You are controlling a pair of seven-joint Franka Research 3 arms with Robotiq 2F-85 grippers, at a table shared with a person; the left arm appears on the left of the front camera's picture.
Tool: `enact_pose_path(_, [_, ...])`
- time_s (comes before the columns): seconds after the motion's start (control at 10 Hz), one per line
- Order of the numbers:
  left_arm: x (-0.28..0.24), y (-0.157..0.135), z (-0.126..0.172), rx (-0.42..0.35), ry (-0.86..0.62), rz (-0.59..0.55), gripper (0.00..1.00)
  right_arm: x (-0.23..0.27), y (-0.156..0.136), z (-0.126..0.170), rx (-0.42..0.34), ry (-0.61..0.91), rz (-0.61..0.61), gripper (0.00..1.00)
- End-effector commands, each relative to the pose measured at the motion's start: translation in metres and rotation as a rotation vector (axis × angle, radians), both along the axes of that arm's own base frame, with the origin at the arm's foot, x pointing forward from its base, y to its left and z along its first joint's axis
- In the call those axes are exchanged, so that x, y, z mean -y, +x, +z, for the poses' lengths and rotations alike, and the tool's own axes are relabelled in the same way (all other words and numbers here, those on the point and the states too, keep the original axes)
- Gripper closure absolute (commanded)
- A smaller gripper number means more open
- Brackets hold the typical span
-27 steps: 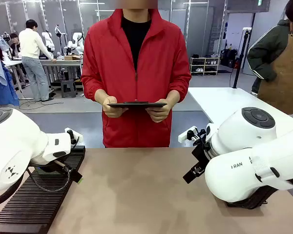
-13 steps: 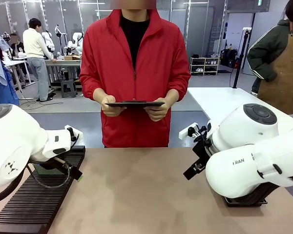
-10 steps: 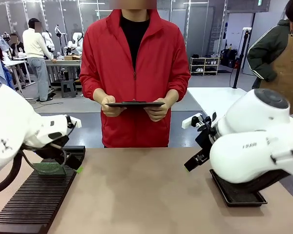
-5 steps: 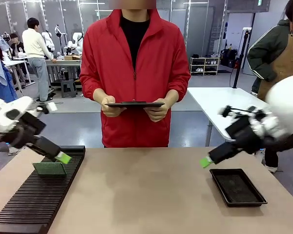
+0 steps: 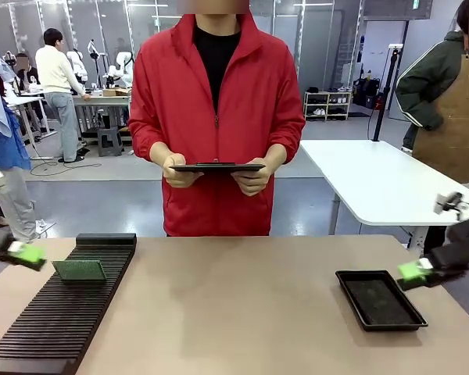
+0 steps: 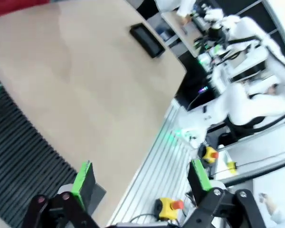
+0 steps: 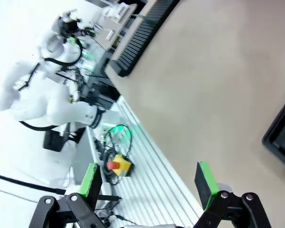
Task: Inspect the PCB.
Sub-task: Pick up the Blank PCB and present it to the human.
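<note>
The PCB on the slotted rack looks light, stiff and fragile, best pinched by its edges; left gripper and right gripper both gape empty.

Pretty clearly a robotics lab or test workshop, not anybody's home. It's a big open hall with a bare grey concrete floor, tall grey partition panels along the back and plain work tables all over, like the long white table off to one side and the cluttered workbench where a person in a cream top stands. There's also an open metal shelving rack full of gear and a person in a brown work apron. The wrist views show ribbed aluminium frame rails, loose black cables and a yellow box with a red emergency-stop button by the edge of the beige tabletop.
</note>
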State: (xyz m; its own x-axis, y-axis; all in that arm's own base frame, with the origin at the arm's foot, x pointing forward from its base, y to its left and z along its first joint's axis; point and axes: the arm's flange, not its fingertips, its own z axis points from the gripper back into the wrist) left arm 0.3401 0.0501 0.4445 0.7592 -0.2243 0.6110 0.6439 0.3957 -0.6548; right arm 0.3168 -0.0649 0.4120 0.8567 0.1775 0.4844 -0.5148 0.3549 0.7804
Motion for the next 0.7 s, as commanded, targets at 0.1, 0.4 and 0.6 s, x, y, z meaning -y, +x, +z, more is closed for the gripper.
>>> enact_pose_path(0.1, [-0.073, -0.048, -0.024, -0.062, -0.171, 0.046, 0.00, 0.044, -0.041, -0.023, 0.012, 0.110, -0.097, 0.00])
enact_pose_path(0.4, [-0.135, -0.078, -0.037, -0.063, -0.298, 0.185, 0.00, 0.075, -0.087, -0.033, 0.061, 0.204, -0.170, 0.00])
enact_pose_path(0.6, [-0.165, -0.094, -0.039, -0.057, -0.355, 0.254, 0.00, 0.084, -0.109, -0.037, 0.074, 0.187, -0.193, 0.00])
